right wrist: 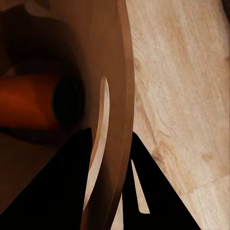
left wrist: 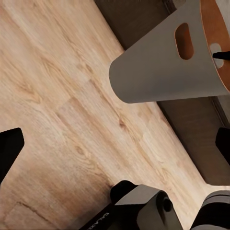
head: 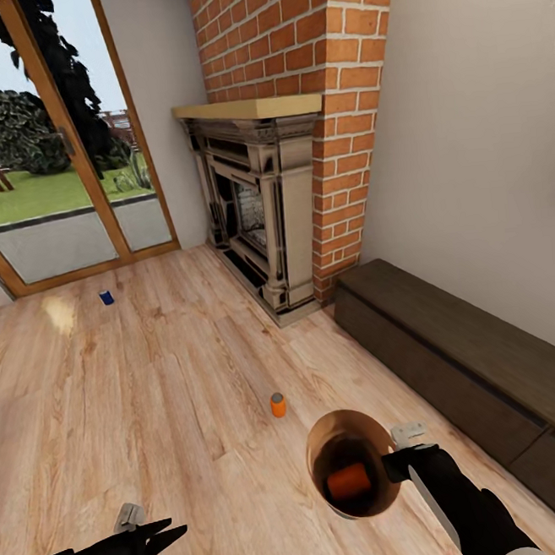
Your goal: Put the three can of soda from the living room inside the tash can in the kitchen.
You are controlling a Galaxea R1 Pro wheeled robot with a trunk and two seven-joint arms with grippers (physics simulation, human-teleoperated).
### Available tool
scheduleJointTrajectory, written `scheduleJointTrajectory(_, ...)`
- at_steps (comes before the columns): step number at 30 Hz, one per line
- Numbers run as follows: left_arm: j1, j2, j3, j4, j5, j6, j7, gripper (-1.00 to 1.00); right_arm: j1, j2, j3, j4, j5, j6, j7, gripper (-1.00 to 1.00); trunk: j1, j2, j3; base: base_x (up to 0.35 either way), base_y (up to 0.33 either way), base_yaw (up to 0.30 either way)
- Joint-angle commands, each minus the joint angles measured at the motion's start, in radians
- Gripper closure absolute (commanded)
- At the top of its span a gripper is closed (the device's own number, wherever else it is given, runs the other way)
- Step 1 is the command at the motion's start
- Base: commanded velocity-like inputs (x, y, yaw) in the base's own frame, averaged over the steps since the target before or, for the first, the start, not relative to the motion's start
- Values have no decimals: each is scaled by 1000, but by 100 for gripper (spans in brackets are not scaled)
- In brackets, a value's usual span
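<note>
— Across the light wood floor [head: 153, 391], what stands?
— Brick fireplace [head: 298, 140], a dark low bench [head: 455, 354]. The right gripper [head: 395, 463] pinches the round trash can [head: 351, 464] rim; an orange can [head: 349, 480] lies sideways inside.
— Others?
— One orange can [head: 278, 405] upright, a blue can [head: 106, 297] near the glass door [head: 54, 163]. The left gripper [head: 158, 533] is spread.

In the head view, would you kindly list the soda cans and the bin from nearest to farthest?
Bin holding an orange can → orange can standing on the floor → blue can near the glass door.
</note>
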Motion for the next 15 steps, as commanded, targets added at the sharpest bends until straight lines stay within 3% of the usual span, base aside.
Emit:
scheduleJointTrajectory(1,0,0,0,0,0,0,0,-100,0,0,0,0,-9,0,3,100,0,0,2,0,0,0)
scheduleJointTrajectory(15,0,0,0,0,0,0,-1,-100,0,0,1,0,-9,-1,3,100,0,0,25,0,0,0)
